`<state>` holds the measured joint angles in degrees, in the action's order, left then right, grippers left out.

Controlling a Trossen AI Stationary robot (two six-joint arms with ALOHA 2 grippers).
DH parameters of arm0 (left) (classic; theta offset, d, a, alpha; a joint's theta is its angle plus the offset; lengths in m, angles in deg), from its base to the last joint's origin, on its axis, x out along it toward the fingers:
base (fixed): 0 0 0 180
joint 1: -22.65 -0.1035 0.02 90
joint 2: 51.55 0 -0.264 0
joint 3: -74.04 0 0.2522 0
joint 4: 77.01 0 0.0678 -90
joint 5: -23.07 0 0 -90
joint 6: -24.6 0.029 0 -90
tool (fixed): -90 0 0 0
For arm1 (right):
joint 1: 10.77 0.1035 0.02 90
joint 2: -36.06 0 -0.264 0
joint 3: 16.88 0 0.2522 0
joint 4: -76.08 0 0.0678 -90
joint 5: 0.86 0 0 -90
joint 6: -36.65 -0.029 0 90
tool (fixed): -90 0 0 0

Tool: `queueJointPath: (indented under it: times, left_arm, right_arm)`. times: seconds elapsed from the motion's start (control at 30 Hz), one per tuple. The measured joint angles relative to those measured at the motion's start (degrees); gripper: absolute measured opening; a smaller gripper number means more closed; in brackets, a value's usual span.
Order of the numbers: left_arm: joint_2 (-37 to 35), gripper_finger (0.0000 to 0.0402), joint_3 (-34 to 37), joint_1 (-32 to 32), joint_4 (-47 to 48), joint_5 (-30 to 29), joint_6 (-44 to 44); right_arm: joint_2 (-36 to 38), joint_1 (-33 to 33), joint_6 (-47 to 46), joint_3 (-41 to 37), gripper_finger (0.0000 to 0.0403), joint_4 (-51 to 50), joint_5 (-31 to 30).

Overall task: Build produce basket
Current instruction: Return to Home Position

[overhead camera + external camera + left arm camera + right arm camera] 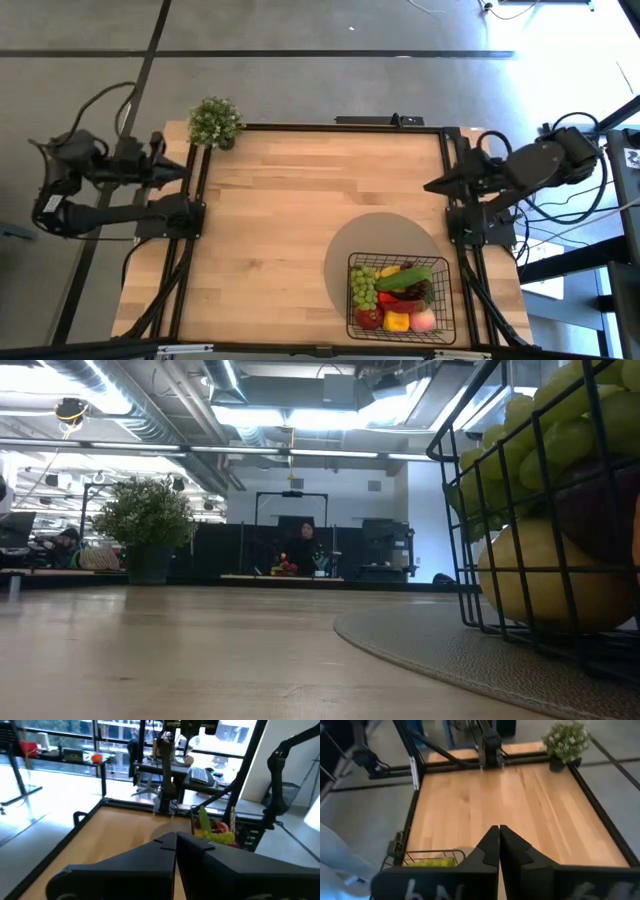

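you'll find the basket (351, 318) of produce (402, 290) at lower right, below the right gripper (432, 185) and well apart from the left gripper (186, 171); both grippers are pressed together.

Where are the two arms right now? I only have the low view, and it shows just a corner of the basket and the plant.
Observer: Neither is over the work area. The left gripper sits at the left edge of the table, and the right gripper sits at its right edge.
Operator: Is either one holding anything?
Observer: No. Each wrist view shows its own gripper shut, with nothing between the tips.
Operator: Is any produce outside the basket?
Observer: None in the high view. The produce all lies in the basket, which stands on a round grey mat.
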<state>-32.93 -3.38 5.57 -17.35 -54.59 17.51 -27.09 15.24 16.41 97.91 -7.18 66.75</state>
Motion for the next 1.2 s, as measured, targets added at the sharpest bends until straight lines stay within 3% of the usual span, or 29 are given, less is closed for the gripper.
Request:
queueJointPath:
  times: [0.27, 0.53, 0.77, 0.9, 1.03, 1.2]
  left_arm:
    - [-9.2, 0.0000, 0.1, 0.0, 6.3, -3.9, -2.2]
    - [-16.7, 0.0000, 0.5, 0.0, 7.7, -3.9, -1.3]
    - [-18.4, 0.0000, 3.1, 0.3, 8.2, -4.3, 1.7]
    - [-18.2, 0.0000, 7.1, 0.4, 7.2, -3.9, 2.4]
    - [-18.2, 0.0000, 12.1, 0.4, 2.2, -3.5, 3.1]
    - [-18.3, 0.0000, 17.3, 0.4, -4.6, 1.4, 2.8]
  right_arm:
    - [16.7, 0.0, 1.6, -24.2, 0.0000, 19.5, 1.9]
    - [29.2, 0.0, 1.0, -40.4, 0.0000, 32.3, 2.6]
    - [39.4, 0.0, -0.3, -48.4, 0.0000, 36.0, 4.0]
    - [45.3, 0.0, 3.7, -52.7, 0.0000, 40.4, 4.1]
    - [51.5, 0.0, 6.2, -56.3, 0.0000, 41.8, 4.0]
    - [59.5, 0.0, 6.4, -58.8, 0.0000, 39.3, 6.3]
